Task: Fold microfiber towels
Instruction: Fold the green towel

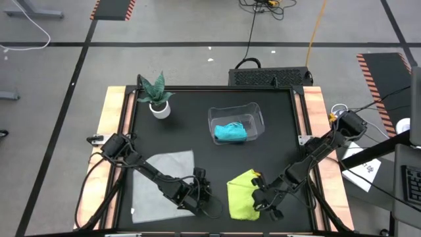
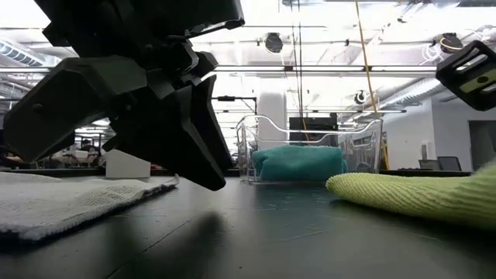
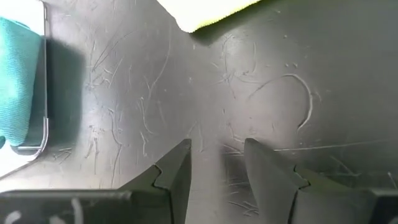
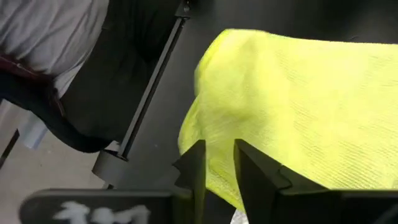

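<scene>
Three towels on the black table [image 1: 283, 118]: grey towel [image 1: 164, 178] spread flat at front left, yellow-green towel [image 1: 242, 195] folded at front centre-right, teal towel [image 1: 230, 132] bundled inside the clear bin [image 1: 256, 115] behind it, near a potted plant [image 1: 158, 95]. Left gripper [image 1: 209, 205] sits low between grey and yellow-green towels, jaws partly apart, holding nothing. Right gripper [image 4: 216, 163] is at the yellow-green towel's edge, jaws narrowly parted over the cloth; whether they pinch it cannot be told.
</scene>
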Robot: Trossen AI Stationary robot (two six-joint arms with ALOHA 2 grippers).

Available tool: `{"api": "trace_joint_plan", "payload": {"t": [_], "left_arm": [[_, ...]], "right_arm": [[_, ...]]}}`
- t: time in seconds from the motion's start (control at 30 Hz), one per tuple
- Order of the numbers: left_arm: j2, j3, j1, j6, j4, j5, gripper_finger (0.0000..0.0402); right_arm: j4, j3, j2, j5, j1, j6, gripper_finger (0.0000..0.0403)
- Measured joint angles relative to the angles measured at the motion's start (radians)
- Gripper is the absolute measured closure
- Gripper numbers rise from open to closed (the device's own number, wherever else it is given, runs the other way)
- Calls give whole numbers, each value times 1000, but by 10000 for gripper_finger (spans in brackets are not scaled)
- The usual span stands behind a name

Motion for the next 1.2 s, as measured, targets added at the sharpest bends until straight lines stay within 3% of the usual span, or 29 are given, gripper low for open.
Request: {"api": "trace_joint_plan", "payload": {"t": [0.17, 0.37, 0.47, 0.7, 0.97, 1.2], "left_arm": [[0, 0, 0, -5, 0, 8, 252], [0, 0, 0, 6, 1, 16, 252], [0, 0, 0, 35, 22, 31, 252], [0, 0, 1, 69, 54, 87, 252], [0, 0, 1, 71, 52, 87, 252], [0, 0, 1, 71, 49, 87, 252]], "right_arm": [[2, 0, -2, -8, 7, 5, 301], [-63, 0, -2, 227, -6, -36, 301], [-147, 0, -2, 249, -34, -12, 305], [-298, 0, 1, 241, -89, 115, 303], [-307, 0, 1, 63, -92, 224, 296], [-306, 0, 1, 33, -86, 261, 296]]}}
